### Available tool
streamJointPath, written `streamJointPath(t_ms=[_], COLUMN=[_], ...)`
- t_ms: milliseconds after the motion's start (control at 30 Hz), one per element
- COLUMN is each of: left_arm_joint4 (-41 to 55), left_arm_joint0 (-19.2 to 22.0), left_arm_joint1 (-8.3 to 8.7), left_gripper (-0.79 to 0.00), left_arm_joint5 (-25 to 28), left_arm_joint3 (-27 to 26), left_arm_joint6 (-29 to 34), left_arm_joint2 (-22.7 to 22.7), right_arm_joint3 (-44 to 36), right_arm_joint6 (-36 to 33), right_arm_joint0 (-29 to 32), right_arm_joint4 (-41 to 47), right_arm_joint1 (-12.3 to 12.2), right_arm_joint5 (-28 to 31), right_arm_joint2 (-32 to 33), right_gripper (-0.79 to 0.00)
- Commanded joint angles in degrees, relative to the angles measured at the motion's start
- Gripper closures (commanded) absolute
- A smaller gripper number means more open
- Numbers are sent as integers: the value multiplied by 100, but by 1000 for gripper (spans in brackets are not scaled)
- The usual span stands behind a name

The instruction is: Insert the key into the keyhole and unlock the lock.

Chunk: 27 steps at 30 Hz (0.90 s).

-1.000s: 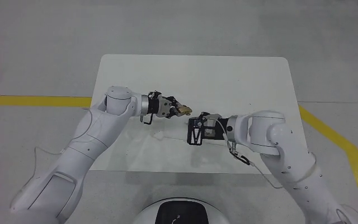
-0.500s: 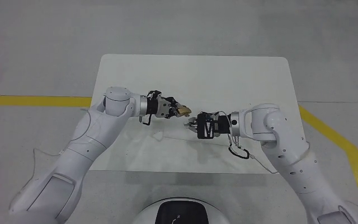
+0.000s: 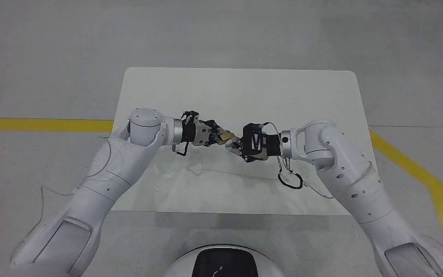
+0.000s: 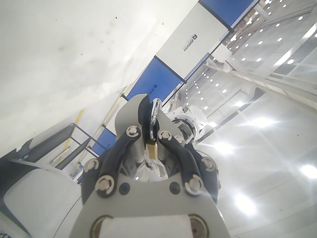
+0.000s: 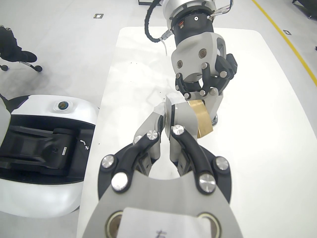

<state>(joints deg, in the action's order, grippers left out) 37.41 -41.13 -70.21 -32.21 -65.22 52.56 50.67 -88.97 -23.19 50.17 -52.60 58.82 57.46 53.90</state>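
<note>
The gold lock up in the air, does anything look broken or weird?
Nothing looks broken. The lock is clamped in the left gripper above the table, tilted. The right gripper, fingers shut, sits right by its brass body. I can't see the key.

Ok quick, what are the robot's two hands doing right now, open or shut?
Left gripper: shut on the brass lock.
Right gripper: shut, right by the lock; what it holds cannot be told.
</note>
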Motion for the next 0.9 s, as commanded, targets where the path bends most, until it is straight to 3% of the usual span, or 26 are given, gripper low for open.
streamJointPath(t_ms=[0, 367, 400, 433, 467, 500, 867], left_arm_joint4=[-3, 204, 253, 286, 309, 276, 246], left_arm_joint0=[-21, -145, -171, -200, -231, -244, -341], left_arm_joint1=[2, 5, 4, 4, 7, 13, 10], left_gripper=[0, 0, 0, 0, 0, 0, 0], left_arm_joint5=[20, 114, 150, 189, 206, 177, 291], left_arm_joint3=[-31, -87, -104, -137, -174, -211, -355], left_arm_joint6=[-23, -325, -403, -473, -517, -584, -809], left_arm_joint2=[12, 209, 248, 282, 308, 326, 345], right_arm_joint3=[68, -436, -585, -760, -978, -978, -978], right_arm_joint6=[37, 224, 189, 116, -34, -34, -34], right_arm_joint0=[-37, 254, 343, 438, 530, 530, 530], right_arm_joint4=[83, -274, -386, -528, -747, -747, -747], right_arm_joint1=[11, -97, -123, -151, -182, -182, -182], right_arm_joint5=[49, -94, -162, -249, -366, -366, -366], right_arm_joint2=[-31, 313, 394, 473, 551, 551, 551], right_gripper=[0, 0, -31, -311, -730, -785, -785])
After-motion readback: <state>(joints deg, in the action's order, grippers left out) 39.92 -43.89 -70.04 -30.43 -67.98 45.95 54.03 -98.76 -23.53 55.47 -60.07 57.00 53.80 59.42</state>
